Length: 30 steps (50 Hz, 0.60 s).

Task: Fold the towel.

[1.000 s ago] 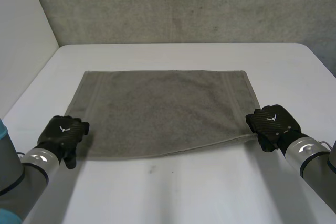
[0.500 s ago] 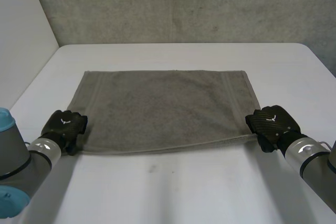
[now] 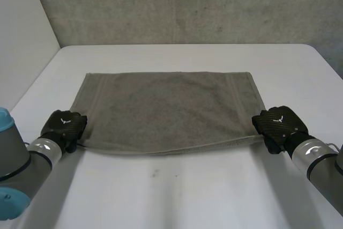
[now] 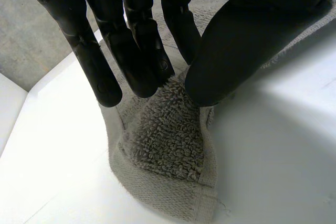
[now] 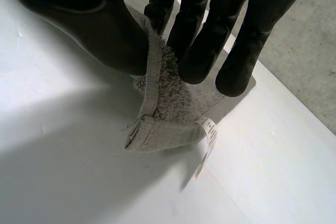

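Note:
A grey towel [image 3: 169, 108] lies spread flat on the white table [image 3: 182, 197], long side across. My left hand [image 3: 64, 126] sits at its near left corner. In the left wrist view the fingers [image 4: 134, 51] and thumb [image 4: 236, 40] pinch that corner of the towel [image 4: 168, 145], which bunches up under them. My right hand [image 3: 280, 126] is at the near right corner. In the right wrist view its thumb [image 5: 94, 24] and fingers [image 5: 202, 30] pinch the hem of the towel [image 5: 160, 124], lifting it slightly; a small white label [image 5: 209, 135] hangs from that corner.
A grey wall [image 3: 182, 6] stands behind the table's far edge, and a white panel [image 3: 21, 41] closes off the left side. A small dark speck [image 3: 155, 173] marks the table in front of the towel.
My left hand has moved in to the towel's near left corner and shut on it. The near edge has drawn a little straighter. The right hand has stayed put on its corner.

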{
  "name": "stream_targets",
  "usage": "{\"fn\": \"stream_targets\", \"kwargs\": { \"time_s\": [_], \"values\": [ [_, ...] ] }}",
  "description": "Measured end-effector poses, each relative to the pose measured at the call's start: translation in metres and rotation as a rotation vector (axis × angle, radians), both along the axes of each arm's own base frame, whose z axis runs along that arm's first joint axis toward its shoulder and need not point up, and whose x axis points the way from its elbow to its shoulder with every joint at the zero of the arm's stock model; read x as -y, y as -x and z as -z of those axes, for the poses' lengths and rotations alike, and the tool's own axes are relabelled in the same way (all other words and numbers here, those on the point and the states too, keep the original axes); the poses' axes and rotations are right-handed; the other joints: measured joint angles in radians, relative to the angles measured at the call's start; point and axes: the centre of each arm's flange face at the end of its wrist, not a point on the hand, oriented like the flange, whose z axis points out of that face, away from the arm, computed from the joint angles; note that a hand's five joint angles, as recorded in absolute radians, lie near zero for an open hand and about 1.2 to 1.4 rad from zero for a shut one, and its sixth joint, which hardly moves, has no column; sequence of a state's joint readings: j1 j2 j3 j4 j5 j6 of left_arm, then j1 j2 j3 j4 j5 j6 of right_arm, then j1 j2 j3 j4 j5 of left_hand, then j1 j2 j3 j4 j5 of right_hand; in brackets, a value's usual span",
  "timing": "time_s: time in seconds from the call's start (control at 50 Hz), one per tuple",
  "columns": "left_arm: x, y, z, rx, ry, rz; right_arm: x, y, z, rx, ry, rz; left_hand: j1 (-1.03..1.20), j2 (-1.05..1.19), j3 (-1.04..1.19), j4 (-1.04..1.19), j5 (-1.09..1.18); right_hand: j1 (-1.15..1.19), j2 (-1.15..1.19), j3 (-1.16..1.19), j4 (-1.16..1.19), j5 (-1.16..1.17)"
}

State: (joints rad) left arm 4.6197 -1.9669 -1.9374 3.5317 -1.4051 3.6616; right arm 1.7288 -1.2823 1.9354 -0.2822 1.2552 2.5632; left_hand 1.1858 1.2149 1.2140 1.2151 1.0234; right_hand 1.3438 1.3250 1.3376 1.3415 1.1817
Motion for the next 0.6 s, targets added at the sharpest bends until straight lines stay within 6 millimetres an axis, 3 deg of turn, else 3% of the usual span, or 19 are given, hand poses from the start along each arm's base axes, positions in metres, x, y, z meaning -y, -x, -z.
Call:
{"fn": "stream_targets", "kwargs": {
  "time_s": [0.32,0.44,0.6],
  "values": [
    [-0.02,-0.009,-0.015,0.006,0.005,-0.025,-0.004,0.001,-0.01,-0.019,-0.021,0.0,0.0,0.002,0.002,0.002,0.005,0.0,0.0,0.0,0.0,0.0],
    [-0.046,-0.012,-0.03,0.014,-0.031,-0.025,-0.024,0.008,-0.033,-0.071,-0.099,-0.016,0.0,0.002,0.002,0.002,0.005,0.0,0.0,0.0,0.0,0.0],
    [-0.097,-0.015,-0.056,0.019,-0.089,-0.023,-0.061,0.024,-0.058,-0.207,-0.192,-0.05,0.0,0.002,0.002,0.003,0.005,0.0,0.0,0.0,0.0,0.0]
  ]
}}
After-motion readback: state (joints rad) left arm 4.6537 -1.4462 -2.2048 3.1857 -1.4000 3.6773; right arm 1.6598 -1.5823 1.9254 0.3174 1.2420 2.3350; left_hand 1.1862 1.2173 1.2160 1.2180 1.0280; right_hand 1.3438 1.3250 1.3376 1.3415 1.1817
